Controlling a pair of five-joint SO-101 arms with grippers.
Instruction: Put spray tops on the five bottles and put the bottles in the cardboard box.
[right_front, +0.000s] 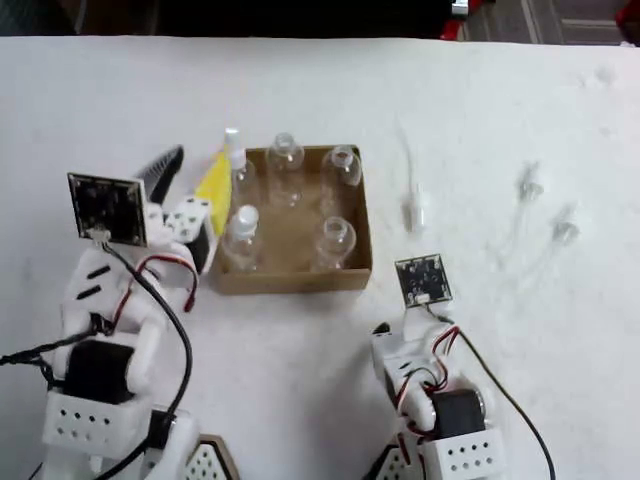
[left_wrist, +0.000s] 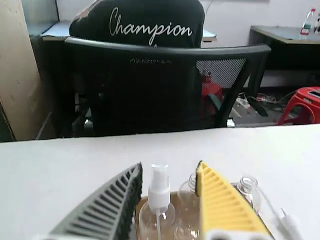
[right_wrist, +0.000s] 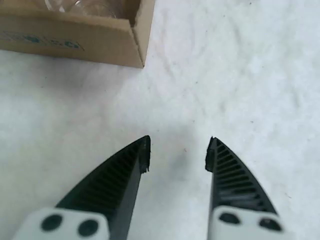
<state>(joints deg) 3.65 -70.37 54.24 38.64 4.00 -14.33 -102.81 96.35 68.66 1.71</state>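
Left gripper (left_wrist: 168, 167), jaws apart, hangs at the far left corner of the box (right_front: 290, 280), beside a topped bottle (left_wrist: 159, 187). Five bottles (right_front: 335, 240) stand in the box, and two look topped. Right gripper (right_wrist: 177, 150), jaws apart, hovers over bare table (right_front: 300, 380). Three loose tops (right_front: 413, 208) lie further right. They look light, with thin bendy tubes, so they are probably best pinched at the white head.

Bottles (right_front: 285, 165) in cardboard box (right_front: 300, 280), spray tops (right_front: 413, 210) beside
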